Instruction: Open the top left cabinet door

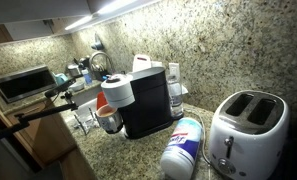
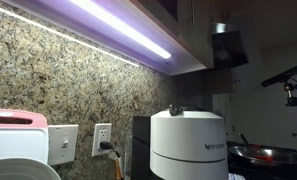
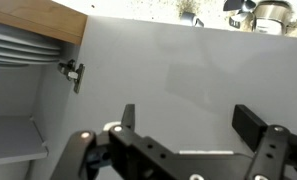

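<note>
**A:** Where is the top left cabinet door [image 3: 188, 60]?

**B:** It fills most of the wrist view. It is a flat, plain, pale grey panel, straight ahead of the claw [image 3: 189, 112].

**A:** And the claw itself?

**B:** Wide — its two dark fingers [image 3: 128, 118] stand far apart at the bottom of the frame, with only bare panel showing between them. I can't tell whether the tips touch the door.

**A:** What sits at the panel's left edge?

**B:** A small metal hinge [image 3: 72, 73]. Beyond it is the cabinet's inside — a pale shelf [image 3: 13, 130] low down, with curved pale ridges above it that I can't identify. A brown wooden panel [image 3: 38, 20] crosses the top left corner.

**A:** And the counter?

**B:** In an exterior view a white toaster [image 1: 246, 125] stands on the right and a black coffee machine [image 1: 146, 100] in the middle. Both are in front of the speckled granite wall [image 1: 218, 40]. A wipes canister [image 1: 183, 148] lies on its side between them, nearer the camera.
</note>
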You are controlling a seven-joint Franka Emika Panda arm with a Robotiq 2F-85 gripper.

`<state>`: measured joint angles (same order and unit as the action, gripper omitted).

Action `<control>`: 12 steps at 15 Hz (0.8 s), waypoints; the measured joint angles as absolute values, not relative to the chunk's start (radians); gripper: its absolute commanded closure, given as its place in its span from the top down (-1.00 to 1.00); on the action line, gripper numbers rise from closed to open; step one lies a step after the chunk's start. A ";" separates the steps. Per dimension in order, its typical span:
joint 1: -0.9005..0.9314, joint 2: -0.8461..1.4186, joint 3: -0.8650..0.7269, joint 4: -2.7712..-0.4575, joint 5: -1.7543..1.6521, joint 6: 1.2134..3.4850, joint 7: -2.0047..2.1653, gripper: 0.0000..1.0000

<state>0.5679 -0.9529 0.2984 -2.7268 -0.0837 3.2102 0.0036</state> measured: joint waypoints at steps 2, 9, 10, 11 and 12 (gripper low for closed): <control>0.586 -0.959 0.290 -2.737 -0.084 3.204 0.004 1.00; 0.388 -1.084 0.139 -2.742 -0.080 3.118 0.003 1.00; 0.346 -1.089 0.109 -2.742 -0.080 3.109 0.002 1.00; 0.321 -1.089 0.098 -2.742 -0.080 3.108 0.000 1.00; 0.323 -1.089 0.099 -2.743 -0.080 3.108 0.000 1.00</control>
<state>0.3227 -1.0887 0.0994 -2.7425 -0.0803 3.1082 0.0005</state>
